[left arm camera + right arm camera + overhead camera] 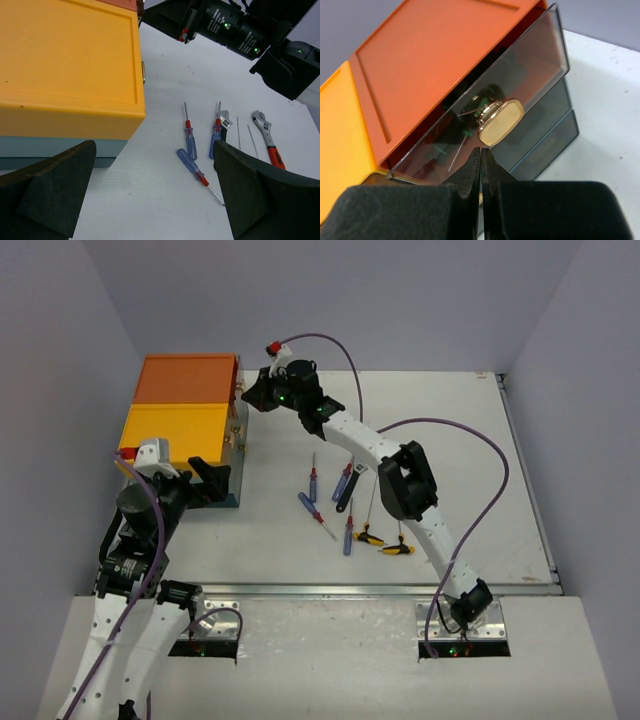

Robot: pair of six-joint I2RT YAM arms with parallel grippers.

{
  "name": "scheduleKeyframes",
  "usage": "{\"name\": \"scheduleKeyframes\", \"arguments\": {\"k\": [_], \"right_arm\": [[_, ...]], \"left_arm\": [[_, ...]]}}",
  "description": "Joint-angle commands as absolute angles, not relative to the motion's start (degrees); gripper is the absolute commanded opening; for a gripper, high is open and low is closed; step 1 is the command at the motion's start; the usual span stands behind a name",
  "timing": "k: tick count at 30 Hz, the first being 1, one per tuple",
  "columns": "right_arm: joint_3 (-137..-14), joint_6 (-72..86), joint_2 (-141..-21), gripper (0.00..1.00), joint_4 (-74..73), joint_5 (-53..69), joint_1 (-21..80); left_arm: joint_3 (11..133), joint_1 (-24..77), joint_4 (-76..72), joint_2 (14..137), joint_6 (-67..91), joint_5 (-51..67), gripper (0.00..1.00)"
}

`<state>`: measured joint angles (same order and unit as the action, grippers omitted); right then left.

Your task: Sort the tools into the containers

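The containers point(185, 405) sat at ten o'clock on the table point(450, 440). The left gripper point(205, 478) hovered at their five o'clock corner, fingers spread wide, holding nothing. The right gripper point(481, 159), fingers pressed together and empty, pointed just under the brass latch point(500, 121) of the orange-topped drawer point(530, 70). Opening it seemed the step in hand, calling for a hook and a pull toward three o'clock. Screwdrivers point(312, 483) lay loose at the containers' four o'clock. Tools showed dimly through the drawer's clear front, but whether the tips touched the latch was unclear.
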<state>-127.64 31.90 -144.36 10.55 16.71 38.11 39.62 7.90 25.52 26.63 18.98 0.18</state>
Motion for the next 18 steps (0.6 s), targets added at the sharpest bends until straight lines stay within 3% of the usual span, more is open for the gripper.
{"name": "scheduleKeyframes", "arguments": {"k": [1, 13, 18], "right_arm": [[-128.0, 37.2, -144.6, 0.00, 18.8, 20.0, 39.4], [-123.1, 36.5, -141.3, 0.04, 18.4, 16.7, 39.4], [-100.6, 37.0, -127.1, 0.20, 21.1, 6.0, 39.4]], "left_arm": [[39.7, 8.5, 23.1, 26.3, 19.3, 0.4, 1.00], [39.7, 8.6, 23.2, 26.2, 19.3, 0.3, 1.00], [39.7, 8.6, 23.1, 25.8, 19.3, 0.4, 1.00]]}}
